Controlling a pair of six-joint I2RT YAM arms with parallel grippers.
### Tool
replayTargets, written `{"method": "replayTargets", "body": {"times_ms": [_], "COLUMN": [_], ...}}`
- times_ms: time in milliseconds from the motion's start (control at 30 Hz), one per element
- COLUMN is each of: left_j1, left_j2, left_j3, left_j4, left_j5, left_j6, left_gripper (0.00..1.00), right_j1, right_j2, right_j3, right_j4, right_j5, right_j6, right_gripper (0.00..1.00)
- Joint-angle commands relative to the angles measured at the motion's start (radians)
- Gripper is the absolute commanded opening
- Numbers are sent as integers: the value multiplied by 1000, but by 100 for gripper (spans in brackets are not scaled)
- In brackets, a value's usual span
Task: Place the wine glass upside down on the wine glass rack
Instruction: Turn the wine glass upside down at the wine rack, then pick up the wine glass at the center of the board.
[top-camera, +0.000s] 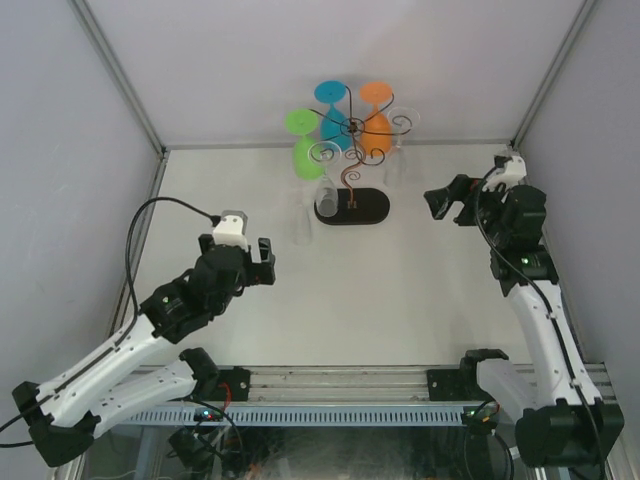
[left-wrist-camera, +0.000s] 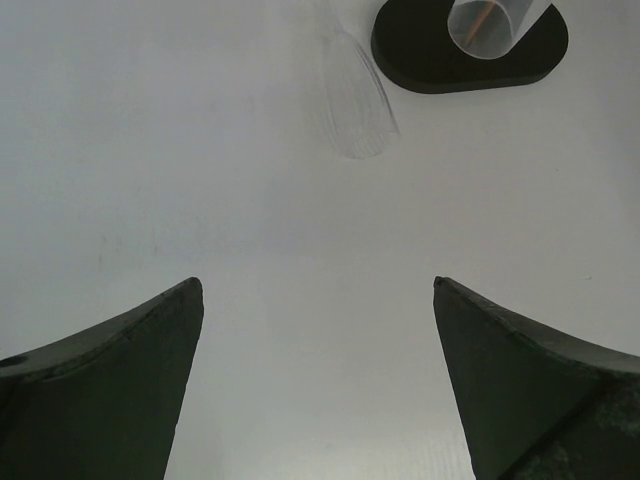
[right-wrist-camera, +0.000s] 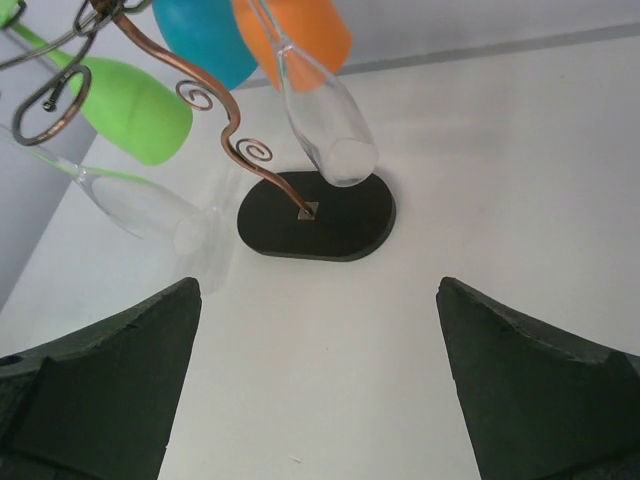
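Right wrist view shows a clear glass hanging bowl-down from the rack, its rim just above the black base and apart from it. A second clear glass hangs the same way off the arm to the left, out beyond the base, rim clear of the tabletop. A third clear glass is loose on the tabletop, just left of the black base, so the placing is still to be done.

The loose glass will likely handle light, stiff and brittle, with thin slippery walls that a hard pinch could crack. The stem, close under the foot, looks the safest hold. It keeps the fingers off the bowl and leaves the foot free to slide along a wire arm. Knocking the thin wire would set every hanging glass swinging.

Behind them hang a green glass, a blue glass and an orange glass, packed close around the stem.

The right end effector faces the rack from its right, fingers wide apart and holding nothing. The left end effector hovers over bare tabletop, nearer the bases and well apart from the rack, fingers also spread and empty.
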Motion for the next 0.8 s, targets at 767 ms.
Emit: {"method": "replayTargets", "body": {"times_ms": [767], "left_j1": [240], "left_j2": [460], "left_j3": [45], "left_j4": [400], "left_j5": [328], "left_j6": [-136], "left_gripper": [100], "right_j1": [-38], "right_j2": [-288], "right_j3": [-129], "right_j4": [-265], "right_j5": [-112], "right_j6": [102], "right_gripper": [100]}}
